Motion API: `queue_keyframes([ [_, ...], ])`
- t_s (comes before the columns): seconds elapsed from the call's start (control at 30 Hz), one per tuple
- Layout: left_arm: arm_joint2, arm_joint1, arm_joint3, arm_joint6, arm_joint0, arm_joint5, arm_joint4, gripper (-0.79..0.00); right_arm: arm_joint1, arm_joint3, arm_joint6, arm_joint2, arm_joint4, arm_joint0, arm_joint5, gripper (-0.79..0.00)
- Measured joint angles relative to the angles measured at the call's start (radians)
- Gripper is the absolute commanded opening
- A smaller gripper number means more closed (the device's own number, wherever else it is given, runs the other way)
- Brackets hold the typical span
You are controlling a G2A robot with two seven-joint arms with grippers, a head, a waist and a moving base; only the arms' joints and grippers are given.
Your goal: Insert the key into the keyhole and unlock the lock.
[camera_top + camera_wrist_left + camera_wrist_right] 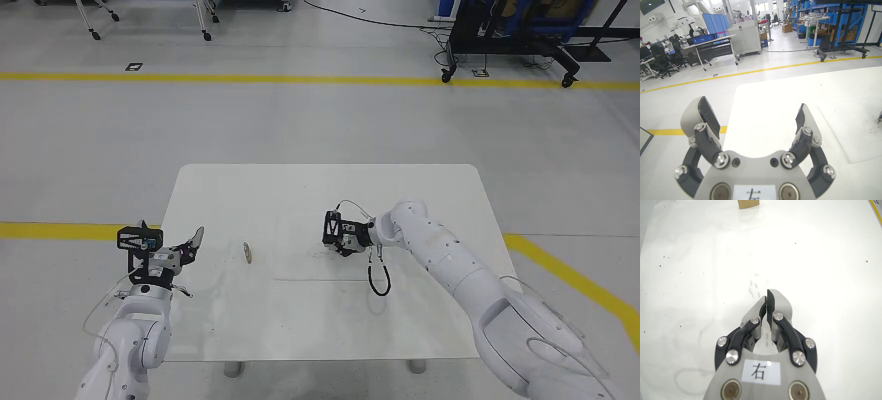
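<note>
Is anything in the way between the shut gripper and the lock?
No, nothing visible. Only bare table with a few tiny specks lies between the right gripper and the lock.

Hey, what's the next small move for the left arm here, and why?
Probably ease the left gripper toward the small brown object, likely the lock, to steady it. The gripper is open and empty, the object lies free on the table, and the right gripper is shut farther off.
</note>
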Motion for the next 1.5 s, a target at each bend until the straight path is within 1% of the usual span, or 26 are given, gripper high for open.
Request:
queue_keyframes([
  [0.2,0.000,0.000,0.000,0.000,0.000,0.000,0.000,0.000,0.014,-0.023,-0.033,0.006,-0.037,-0.010,0.017,-0.785],
  [0.4,0.000,0.000,0.000,0.000,0.000,0.000,0.000,0.000,0.039,-0.055,-0.084,0.027,-0.072,-0.029,0.029,-0.785],
  [0.6,0.000,0.000,0.000,0.000,0.000,0.000,0.000,0.000,0.084,-0.112,-0.219,0.068,-0.133,-0.071,0.067,-0.785],
  [0.73,0.000,0.000,0.000,0.000,0.000,0.000,0.000,0.000,0.125,-0.145,-0.340,0.125,-0.147,-0.116,0.090,-0.785],
  [0.8,0.000,0.000,0.000,0.000,0.000,0.000,0.000,0.000,0.138,-0.157,-0.367,0.142,-0.157,-0.129,0.093,-0.785],
  [1.1,0.000,0.000,0.000,0.000,0.000,0.000,0.000,0.000,0.138,-0.159,-0.366,0.143,-0.157,-0.130,0.094,-0.785],
  [1.17,0.000,0.000,0.000,0.000,0.000,0.000,0.000,0.000,0.139,-0.163,-0.379,0.150,-0.132,-0.142,0.083,-0.785],
  [1.2,0.000,0.000,0.000,0.000,0.000,0.000,0.000,0.000,0.141,-0.161,-0.397,0.160,-0.106,-0.146,0.075,-0.785],
  [1.3,0.000,0.000,0.000,0.000,0.000,0.000,0.000,0.000,0.153,-0.152,-0.504,0.196,-0.021,-0.154,-0.021,-0.785],
  [1.33,0.000,0.000,0.000,0.000,0.000,0.000,0.000,0.000,0.160,-0.152,-0.557,0.199,0.006,-0.161,-0.043,-0.785],
  [1.4,0.000,0.000,0.000,0.000,0.000,0.000,0.000,0.000,0.172,-0.157,-0.635,0.187,0.047,-0.174,-0.046,-0.785],
  [1.5,0.000,0.000,0.000,0.000,0.000,0.000,0.000,0.000,0.204,-0.183,-0.772,0.122,0.155,-0.188,-0.043,-0.785],
])
